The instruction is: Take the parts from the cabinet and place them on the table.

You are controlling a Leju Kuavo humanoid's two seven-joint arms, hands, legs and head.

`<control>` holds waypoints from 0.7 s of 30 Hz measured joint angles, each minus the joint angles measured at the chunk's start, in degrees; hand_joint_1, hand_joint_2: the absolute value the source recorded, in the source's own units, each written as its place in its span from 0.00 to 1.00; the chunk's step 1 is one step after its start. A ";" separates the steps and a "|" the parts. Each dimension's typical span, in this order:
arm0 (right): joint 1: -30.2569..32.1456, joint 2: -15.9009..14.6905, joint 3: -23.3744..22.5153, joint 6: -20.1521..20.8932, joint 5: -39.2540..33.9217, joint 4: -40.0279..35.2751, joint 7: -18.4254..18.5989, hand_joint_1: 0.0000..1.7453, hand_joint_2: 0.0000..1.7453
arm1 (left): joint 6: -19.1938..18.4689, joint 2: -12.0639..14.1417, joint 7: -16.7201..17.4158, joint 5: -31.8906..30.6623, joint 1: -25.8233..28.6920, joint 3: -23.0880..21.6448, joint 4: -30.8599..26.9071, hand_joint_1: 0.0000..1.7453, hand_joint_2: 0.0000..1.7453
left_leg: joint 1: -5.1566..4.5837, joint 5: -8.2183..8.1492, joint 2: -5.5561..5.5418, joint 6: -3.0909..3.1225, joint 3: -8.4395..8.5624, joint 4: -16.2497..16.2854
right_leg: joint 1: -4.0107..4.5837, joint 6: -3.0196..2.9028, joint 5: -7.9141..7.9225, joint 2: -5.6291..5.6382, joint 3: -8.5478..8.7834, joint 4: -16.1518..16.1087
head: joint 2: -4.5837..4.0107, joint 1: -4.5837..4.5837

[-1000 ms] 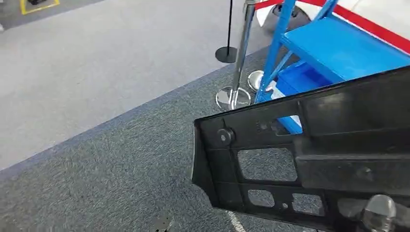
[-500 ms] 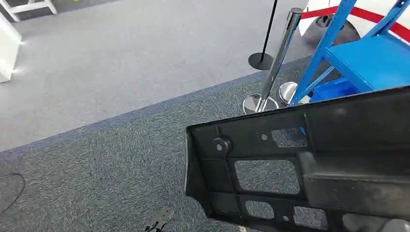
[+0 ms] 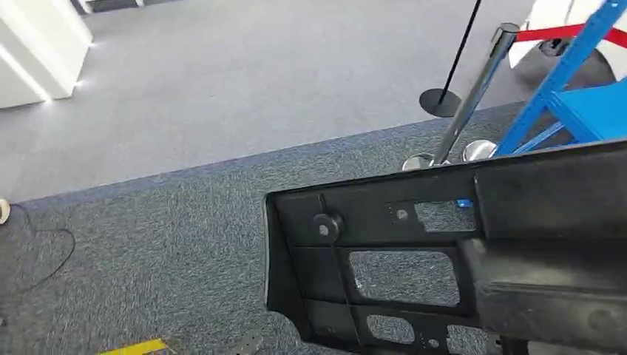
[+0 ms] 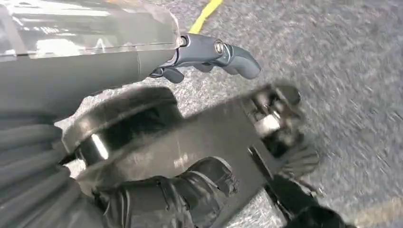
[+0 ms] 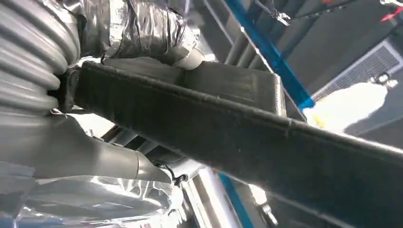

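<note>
Head view: a long black plastic part [image 3: 444, 259] is carried above the grey carpet [image 3: 163, 244], its long axis running across the picture, its free end towards the robot's left. Behind it stands a blue rack [image 3: 584, 111]; no table is in sight, so placing is judged undone.

Left wrist view: the left hand [image 4: 209, 52] holds nothing, fingers loosely curled.

Right wrist view: the right hand [image 5: 95, 137] clamps the part's edge.
</note>
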 joint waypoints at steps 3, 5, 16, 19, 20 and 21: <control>-1.62 0.28 0.04 2.14 -0.55 0.30 -0.09 0.94 1.00 | 0.33 0.44 -0.94 1.66 1.01 0.00 0.00 0.00 1.00 | 0.61 0.93 -2.08 0.57 2.61 -2.61 | -0.28 0.92 -0.77 1.48 1.06 0.33 | -0.02 0.04; -2.85 0.37 0.22 2.19 1.70 0.63 0.98 0.94 1.00 | -0.46 0.57 0.33 1.36 0.65 0.00 0.02 0.00 1.00 | 1.01 1.24 -3.16 1.24 2.93 -3.07 | -0.02 0.72 -4.19 5.09 -2.35 7.01 | -0.02 0.28; -3.28 0.31 0.74 -1.16 8.99 -0.13 4.48 0.94 1.00 | -3.13 0.48 3.19 -1.60 -0.89 -1.07 0.00 0.00 1.00 | 2.19 -0.83 -11.18 -1.22 0.90 0.64 | -0.52 0.64 1.26 10.00 -2.85 1.58 | 0.00 0.63; -3.51 0.35 1.01 -1.20 9.51 -0.13 4.86 0.94 1.00 | -3.39 0.65 3.34 -1.99 -1.68 -1.31 0.00 0.00 1.00 | 1.81 -2.80 -6.29 -1.97 -0.76 4.06 | -0.97 -0.40 1.51 8.12 -1.89 0.50 | 0.00 -0.33; -3.45 0.35 1.01 -1.27 9.62 -0.13 4.85 0.94 1.00 | -3.48 0.65 3.32 -2.10 -2.21 -1.51 0.00 0.00 1.00 | 2.02 -4.58 -5.06 -2.24 -2.66 7.59 | -0.75 -0.62 1.44 7.31 -1.78 0.45 | -0.02 -0.48; -3.44 0.35 1.01 -1.53 9.82 -0.13 4.85 0.94 1.00 | -3.69 0.61 3.30 -2.12 -2.67 -1.57 0.00 0.00 1.00 | 2.18 -6.21 -4.53 -2.39 -4.78 11.43 | -0.60 -0.76 1.34 6.51 -1.71 0.45 | -0.02 -0.35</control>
